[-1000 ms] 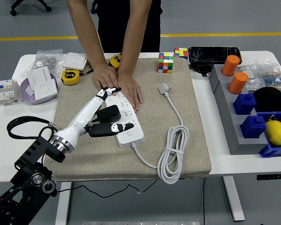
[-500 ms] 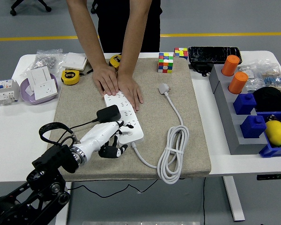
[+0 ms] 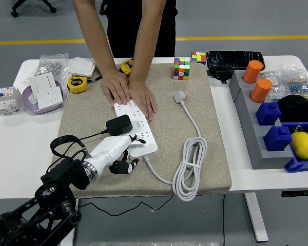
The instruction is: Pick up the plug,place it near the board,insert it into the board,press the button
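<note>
White table (image 3: 15,138) — beige mat (image 3: 195,102), grey rack (image 3: 251,128) on it.

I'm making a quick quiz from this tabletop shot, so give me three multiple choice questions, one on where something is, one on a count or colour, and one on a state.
1. Where do the person's hands rest?
A. on the far end of the power strip
B. on the Rubik's cubes
C. on the coiled cable

2. How many orange cylinders stand on the grey rack at the right?
A. one
B. two
C. four

3. What is the state of the black adapter?
A. held up in the air by the robot's hand
D. lying on the bare table off the mat
C. sitting on the power strip, with the left hand holding nothing

Answers:
1 A, both palms lie flat on the strip's far end.
2 B, two orange cylinders stand one behind the other.
3 C, the adapter stands on the strip and the hand is beside its near end, empty.
</note>
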